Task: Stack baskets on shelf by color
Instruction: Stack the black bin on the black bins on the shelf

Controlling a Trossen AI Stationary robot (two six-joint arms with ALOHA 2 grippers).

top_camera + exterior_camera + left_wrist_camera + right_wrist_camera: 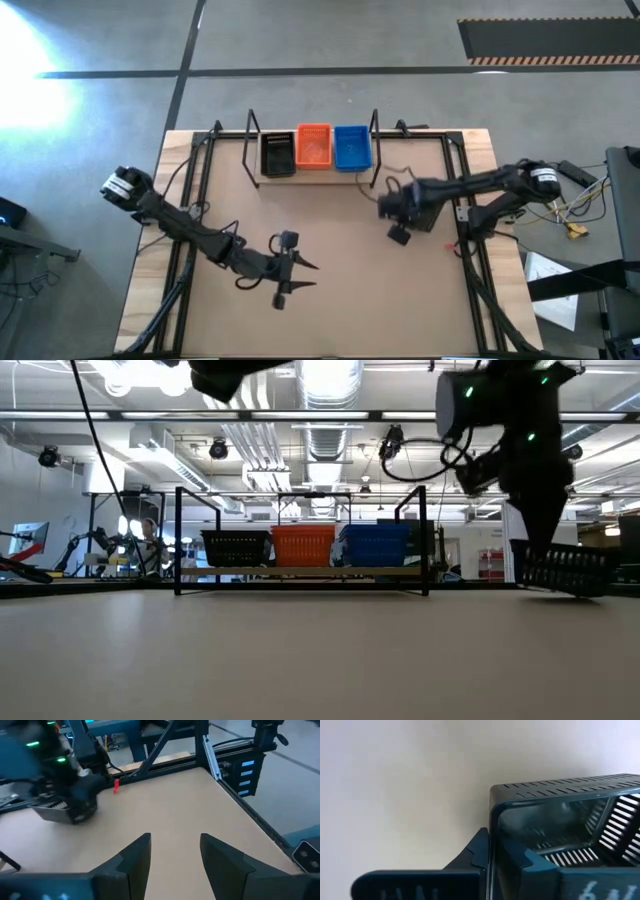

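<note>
The shelf stands at the table's far edge and carries a black basket, an orange basket and a blue basket side by side on its plank. My right gripper is right of the table's centre, shut on another black basket, which shows at the right of the low view. My left gripper hovers open over the table's near middle, touching nothing. My right gripper pinches one wall of the black basket at its rim, with one finger outside and the other inside the basket. The fingers come from above. The basket sits slightly tilted, low at the tabletop; whether it rests there I cannot tell.
Black frame rails run along the table's left and right sides. A red clip sits near the right rail. Open tabletop lies between the two grippers and in front of the shelf. Cables and papers lie beyond the right edge.
</note>
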